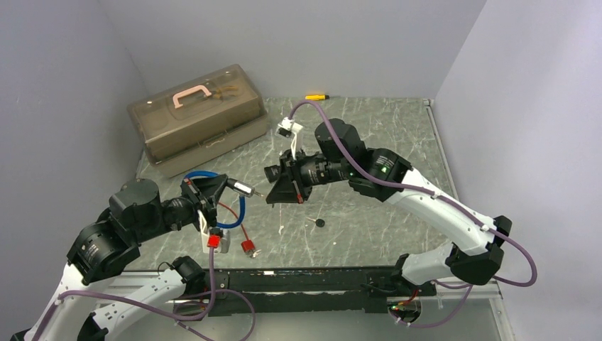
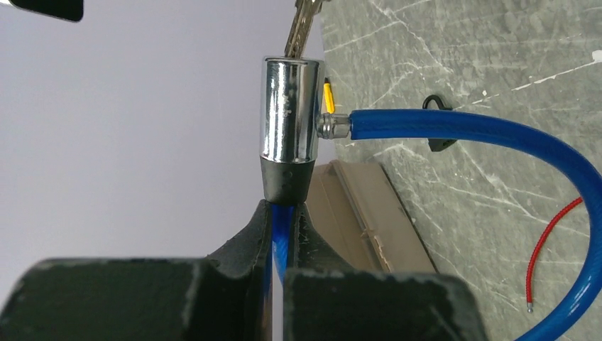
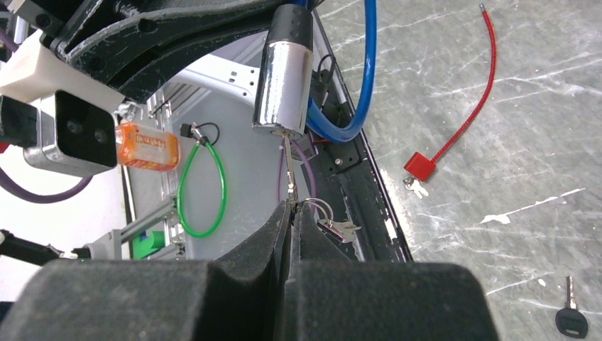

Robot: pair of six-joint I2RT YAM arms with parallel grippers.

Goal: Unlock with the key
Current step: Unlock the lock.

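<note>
A cable lock with a chrome cylinder (image 2: 287,110) and a blue cable (image 2: 497,128) hangs above the table. My left gripper (image 2: 284,206) is shut on the blue cable just behind the cylinder's black collar. From the other side, my right gripper (image 3: 292,207) is shut on a small silver key (image 3: 289,167). The key's blade reaches the end face of the cylinder (image 3: 284,85). How deep it sits cannot be told. A second key (image 3: 339,227) dangles on the ring beside the right fingers. In the top view both grippers meet at the cylinder (image 1: 243,188) over the table's middle.
A red cable lock (image 3: 420,165) with its own keys lies near the front edge. A black-headed key (image 1: 319,222) lies on the table below the right gripper. A brown toolbox (image 1: 199,117) stands at the back left, and a yellow-handled tool (image 1: 316,96) by the back wall.
</note>
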